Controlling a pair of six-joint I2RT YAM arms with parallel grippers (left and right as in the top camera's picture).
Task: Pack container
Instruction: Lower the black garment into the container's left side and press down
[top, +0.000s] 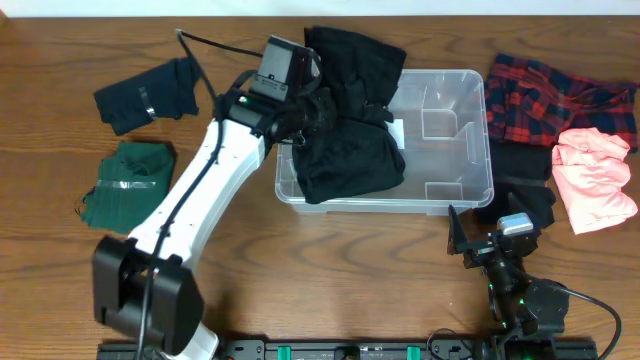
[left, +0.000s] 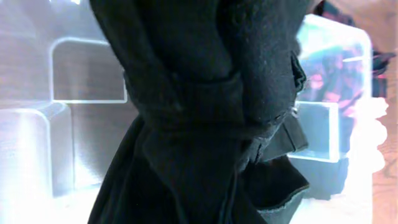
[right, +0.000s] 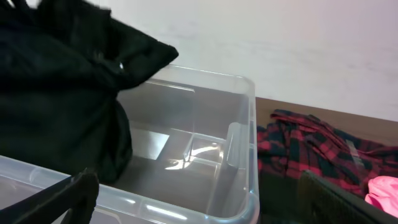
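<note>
Surface: brown wood-grain table (top: 60, 40); pale wall behind, seen in the right wrist view

Item 1. Container (top: 450, 160): clear rectangular bin with rounded corners, standing at the table's centre. Right half bare, left half covered by item 2

Item 2. Black garment (top: 350, 150): bunched dark cloth over the bin's left half. From overhead its upper part reaches past the far rim. The right wrist view shows it hanging partly above the bin floor, so it is not fully settled

Item 3. Left gripper (top: 312, 112): buried in the folds over the bin's left end, clenched on the black garment. Cloth hides its fingers in the left wrist view

Item 4. Right gripper (top: 478, 232): jaws spread wide, holding nothing, near the table's front edge, just outside the bin's near right corner

Items 5–9, unpacked: navy garment (top: 150, 95) and green garment (top: 130, 185) at left; red plaid shirt (top: 550, 95), pink garment (top: 595, 175) and a second black piece (top: 525, 180) at right

Handling note (judgement): the step in hand appears to be lowering item 2 into the bin. Bring the bundle low and toward the near wall before letting go, so the part past the far rim drops inside. A release from height risks cloth hung on the wall. Keep the right half free for the remaining pieces
</note>
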